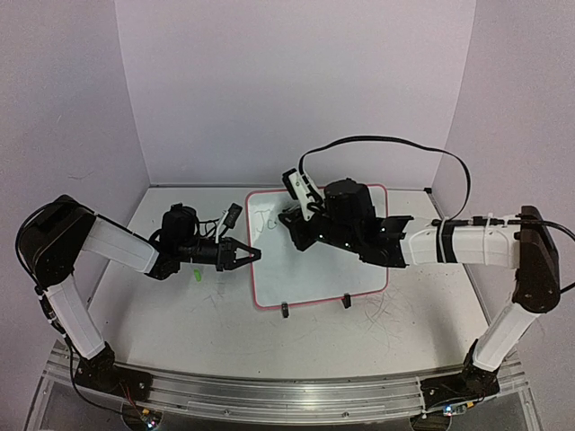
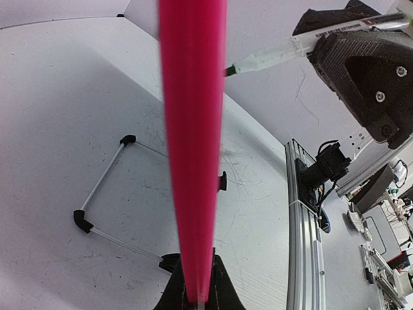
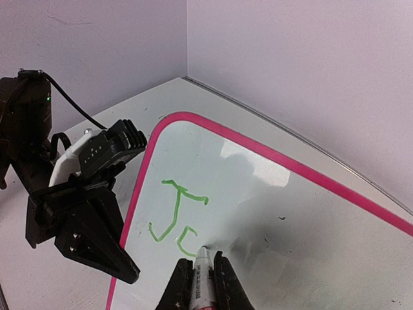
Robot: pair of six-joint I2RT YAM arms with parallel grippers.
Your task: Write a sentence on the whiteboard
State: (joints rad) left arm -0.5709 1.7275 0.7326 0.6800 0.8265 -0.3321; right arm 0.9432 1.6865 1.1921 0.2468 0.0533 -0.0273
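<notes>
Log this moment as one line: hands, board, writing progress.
left hand: shut on whiteboard rim | right hand: shut on marker, tip at board | sentence: J done, second letter begun

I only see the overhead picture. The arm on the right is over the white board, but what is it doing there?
Observer: Its right gripper is shut on a marker, whose tip sits at the end of a green stroke on the whiteboard.
Visitor: So what is written?
Observer: The green writing shows a J and the start of a second letter.
Visitor: And the other arm?
Observer: The left gripper is shut on the board's pink edge.
</notes>
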